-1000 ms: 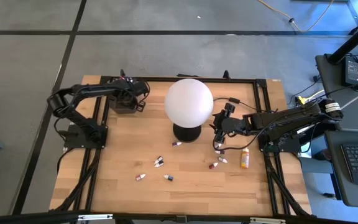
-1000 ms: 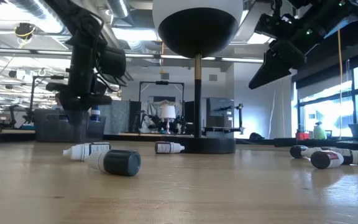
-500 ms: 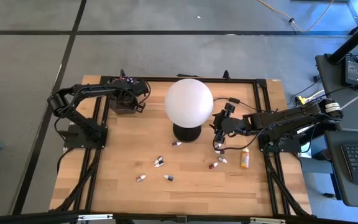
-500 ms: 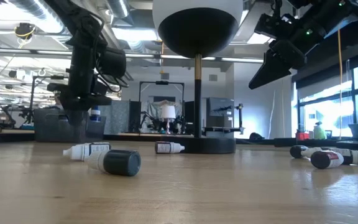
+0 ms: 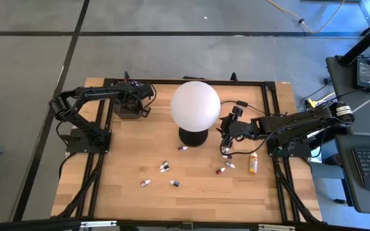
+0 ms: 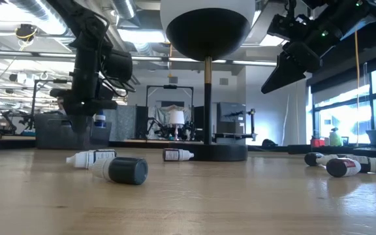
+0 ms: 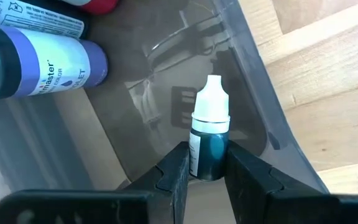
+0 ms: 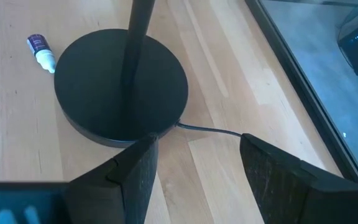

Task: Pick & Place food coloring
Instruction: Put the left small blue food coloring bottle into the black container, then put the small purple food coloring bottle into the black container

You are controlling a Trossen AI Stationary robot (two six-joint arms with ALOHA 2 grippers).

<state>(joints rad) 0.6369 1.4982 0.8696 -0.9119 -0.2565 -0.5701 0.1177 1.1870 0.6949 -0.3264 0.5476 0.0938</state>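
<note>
From above, the left gripper hangs over the dark grey tray near the tabletop's far left corner. The right gripper hovers just right of the globe lamp, its base at mid-table. Small food coloring bottles lie scattered towards the near edge, and a taller orange bottle lies by the right edge.

At table height, a dark-capped bottle lies on its side in front, with a white-capped one beside the lamp base and two more at the right.

The left wrist camera shows the left fingers pinched on a teal bottle with a white cap, inside the tray against its wall. A violet-labelled bottle lies in the tray; its label reads "FOOD COLOR" and "VIOLET".

The right wrist camera shows the right fingers spread wide and empty above the lamp base. A purple-labelled bottle lies beside that base, its print too small to read.
</note>
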